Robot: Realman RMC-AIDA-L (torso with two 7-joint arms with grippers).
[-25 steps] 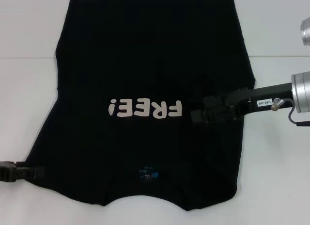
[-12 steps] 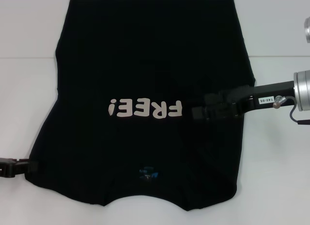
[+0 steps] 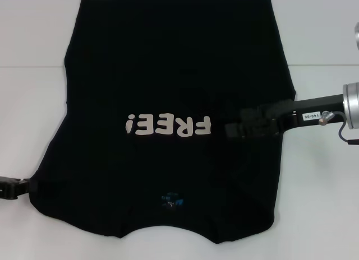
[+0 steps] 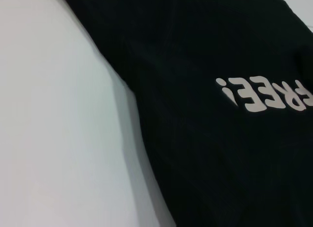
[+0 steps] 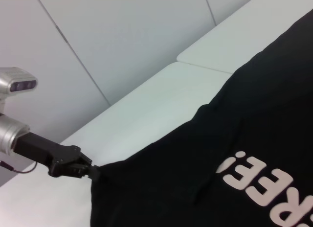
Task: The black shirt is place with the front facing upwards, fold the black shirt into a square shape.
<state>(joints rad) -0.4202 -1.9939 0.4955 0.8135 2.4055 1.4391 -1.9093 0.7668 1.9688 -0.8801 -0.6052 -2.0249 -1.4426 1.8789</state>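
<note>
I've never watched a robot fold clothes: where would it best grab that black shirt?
Probably at an outer edge. The black shirt lies flat, offering nothing to pinch mid-cloth. The left gripper sits at the left sleeve edge, coming in sideways low over the table.

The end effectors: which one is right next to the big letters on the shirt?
The right end effector, over the black shirt beside its FREE! lettering. The left end effector is at the shirt's edge.

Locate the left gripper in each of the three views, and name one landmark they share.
Head view: the left gripper sits at the lower left edge, at the black shirt's left sleeve edge.
Left wrist view: not in it; only shirt and the white table.
Right wrist view: lower left, at the shirt's edge.
Shared landmark: the FREE! lettering.
</note>
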